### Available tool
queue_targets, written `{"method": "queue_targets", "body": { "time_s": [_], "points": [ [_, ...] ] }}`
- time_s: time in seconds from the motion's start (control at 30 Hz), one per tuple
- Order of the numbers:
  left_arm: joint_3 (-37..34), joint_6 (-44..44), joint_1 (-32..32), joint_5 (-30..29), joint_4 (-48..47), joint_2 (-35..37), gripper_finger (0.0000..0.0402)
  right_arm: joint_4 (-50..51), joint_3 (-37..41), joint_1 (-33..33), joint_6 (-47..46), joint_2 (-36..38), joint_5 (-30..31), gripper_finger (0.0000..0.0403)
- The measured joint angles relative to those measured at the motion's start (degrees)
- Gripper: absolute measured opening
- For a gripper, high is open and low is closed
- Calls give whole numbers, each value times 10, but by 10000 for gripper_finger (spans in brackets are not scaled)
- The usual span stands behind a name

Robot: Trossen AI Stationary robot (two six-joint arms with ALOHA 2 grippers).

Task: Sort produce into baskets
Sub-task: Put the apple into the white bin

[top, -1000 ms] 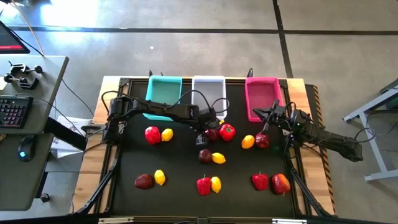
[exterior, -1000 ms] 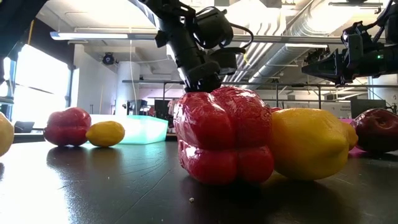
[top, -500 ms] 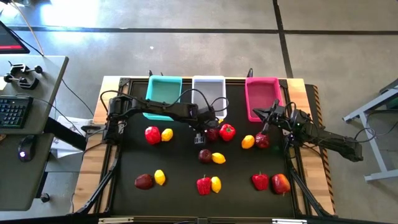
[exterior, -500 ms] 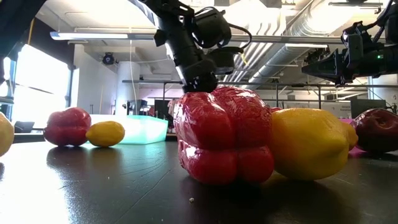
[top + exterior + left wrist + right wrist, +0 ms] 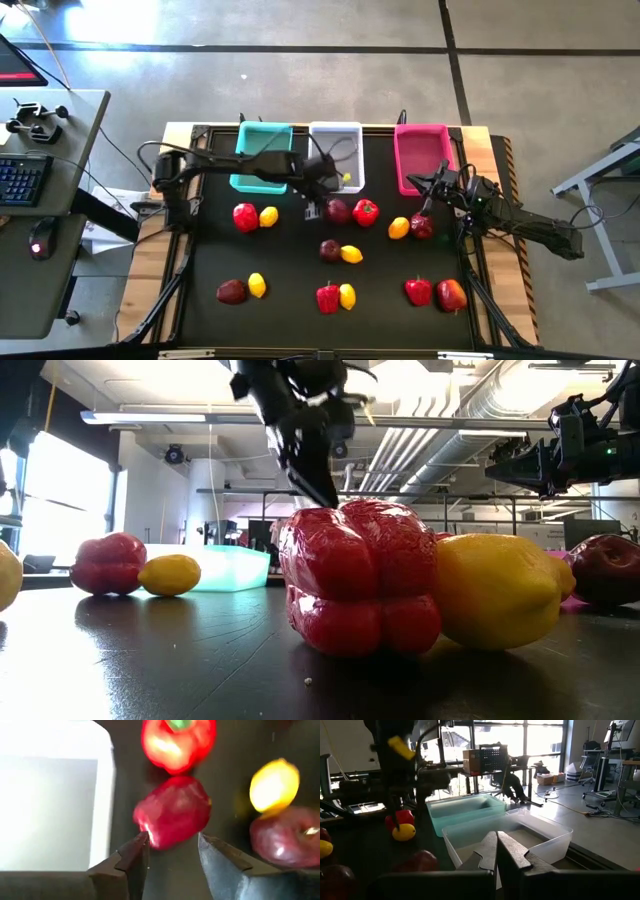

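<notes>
Dark red and round, one fruit [image 5: 172,811] lies on the black table [image 5: 290,270] just in front of the white basket [image 5: 335,140]. The left gripper [image 5: 172,857] hangs right by it. Its two fingers stand apart with nothing between them; the fruit sits just past their tips. A red pepper [image 5: 366,211] lies next to that fruit. The teal basket [image 5: 263,150] and pink basket [image 5: 420,155] stand on either side of the white one. The right gripper [image 5: 496,851] waits near the pink basket, squeezed tight and holding nothing. Other peppers, lemons and dark fruits are spread over the table.

Left gripper [image 5: 170,851] jaws parted; right gripper [image 5: 496,851] jaws closed.
</notes>
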State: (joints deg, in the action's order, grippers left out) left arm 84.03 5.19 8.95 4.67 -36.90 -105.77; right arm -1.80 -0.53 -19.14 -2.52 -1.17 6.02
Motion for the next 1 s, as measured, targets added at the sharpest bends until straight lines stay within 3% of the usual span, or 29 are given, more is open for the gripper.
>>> {"method": "queue_targets", "body": {
  "time_s": [0.27, 0.53, 0.67, 0.8, 1.0],
  "points": [
    [1, -15, 44, 16, 2, 53, 74, 0, 0, 0, 0, 0, 0, 0],
    [1, 2, 45, 71, 18, 43, 6, 0, 0, 0, 0, 0, 0, 0],
    [1, 13, 30, 71, 20, 27, 3, 0, 0, 0, 0, 0, 0, 0],
    [2, -45, 18, 69, 38, 5, 7, 0, 0, 0, 0, 0, 0, 0],
    [1, -33, -8, 31, 34, -24, 65, 0, 0, 0, -19, 0, -1, 0]
  ]
}}
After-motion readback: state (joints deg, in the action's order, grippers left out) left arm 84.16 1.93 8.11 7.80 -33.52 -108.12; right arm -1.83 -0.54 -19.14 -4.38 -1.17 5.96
